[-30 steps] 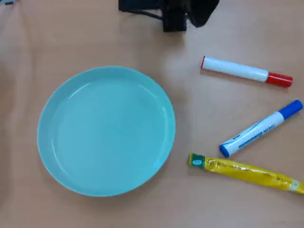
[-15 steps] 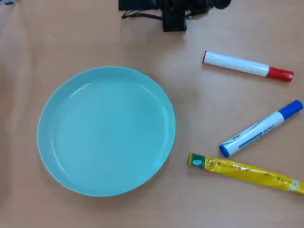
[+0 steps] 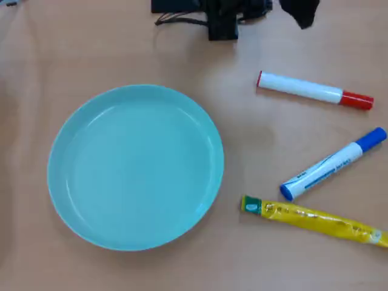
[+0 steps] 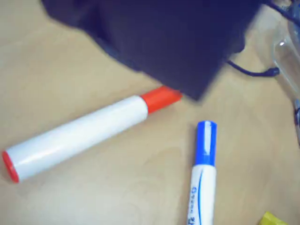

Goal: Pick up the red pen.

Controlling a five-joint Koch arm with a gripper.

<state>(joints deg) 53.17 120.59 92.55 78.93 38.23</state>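
The red pen (image 3: 314,91) lies flat on the wooden table (image 3: 254,254) at the upper right of the overhead view, its red cap pointing right and slightly down, the thin red ring at its left end. Nothing touches it. Below it, well apart, lies the blue pen (image 3: 333,163), slanting up to the right with its blue cap at the upper end, and under that the yellow tube (image 3: 315,219) with its green end to the left. A large teal plate (image 3: 60,139) sits left of all three, empty. The arm shows only as dark parts at the top edge of the overhead view, with the gripper (image 3: 301,12) a dark shape above the red pen and clear of it. In the wrist view the gripper (image 4: 187,51) is a blurred dark mass filling the top; its lower edge hangs just over the cap end of the red pen (image 4: 84,131), which runs down to the left, while the blue pen (image 4: 204,168) stands near the cap's right. Whether the jaws are apart or together I cannot tell.
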